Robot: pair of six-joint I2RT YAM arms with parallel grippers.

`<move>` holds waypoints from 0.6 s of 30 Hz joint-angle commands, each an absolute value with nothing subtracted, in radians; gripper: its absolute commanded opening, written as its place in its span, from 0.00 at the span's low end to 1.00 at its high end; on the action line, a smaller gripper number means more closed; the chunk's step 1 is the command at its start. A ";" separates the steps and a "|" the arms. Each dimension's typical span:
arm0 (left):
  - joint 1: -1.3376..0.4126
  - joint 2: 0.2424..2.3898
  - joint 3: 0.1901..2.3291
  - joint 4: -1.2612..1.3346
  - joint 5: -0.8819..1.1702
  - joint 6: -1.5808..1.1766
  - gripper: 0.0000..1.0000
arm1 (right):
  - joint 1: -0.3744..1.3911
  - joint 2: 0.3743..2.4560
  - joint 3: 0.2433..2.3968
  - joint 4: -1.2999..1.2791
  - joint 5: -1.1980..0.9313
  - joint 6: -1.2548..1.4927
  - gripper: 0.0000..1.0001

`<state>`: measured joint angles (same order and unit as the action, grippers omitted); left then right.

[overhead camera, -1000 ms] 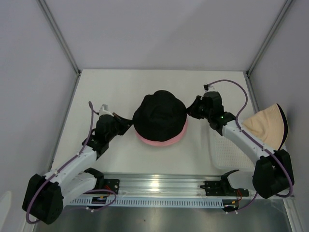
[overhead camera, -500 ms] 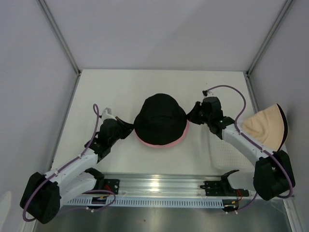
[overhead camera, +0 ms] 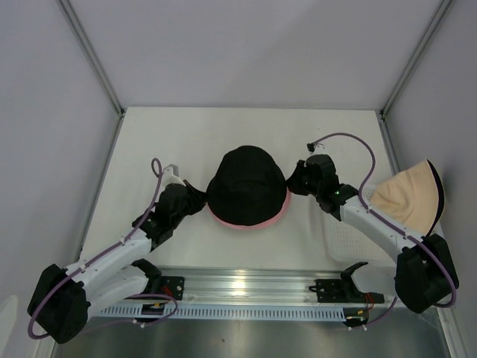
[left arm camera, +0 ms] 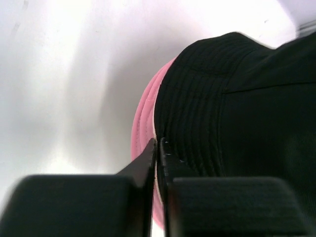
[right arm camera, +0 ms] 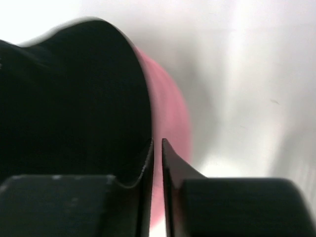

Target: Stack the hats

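Grey walls [overhead camera: 223, 52] — white table [overhead camera: 194, 134]

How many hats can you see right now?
3. A black hat sits on a pink hat in the middle, between the arms; a beige hat is at the far right edge. More may be hidden under the black one.

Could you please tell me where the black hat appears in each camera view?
Top external: the black hat sits at the centre of the picture.
Left wrist: the black hat fills the right half.
Right wrist: the black hat fills the left half.
Shared landmark: the pink hat showing beneath its brim.
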<state>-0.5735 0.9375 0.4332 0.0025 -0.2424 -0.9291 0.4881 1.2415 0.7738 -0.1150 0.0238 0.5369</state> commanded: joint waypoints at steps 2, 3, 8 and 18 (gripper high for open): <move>-0.577 0.878 0.573 -0.272 -0.304 -0.769 0.20 | 0.488 1.215 0.909 -0.377 0.207 0.434 0.25; -0.577 0.865 0.600 -0.305 -0.302 -0.747 0.30 | 0.486 1.192 0.951 -0.415 0.277 0.423 0.34; -0.575 0.789 0.805 -0.448 -0.350 -0.623 1.00 | 0.447 1.109 1.182 -0.644 0.449 0.374 0.99; -0.575 0.661 0.907 -0.578 -0.265 -0.583 1.00 | -0.024 0.968 0.982 -0.646 0.702 0.362 0.99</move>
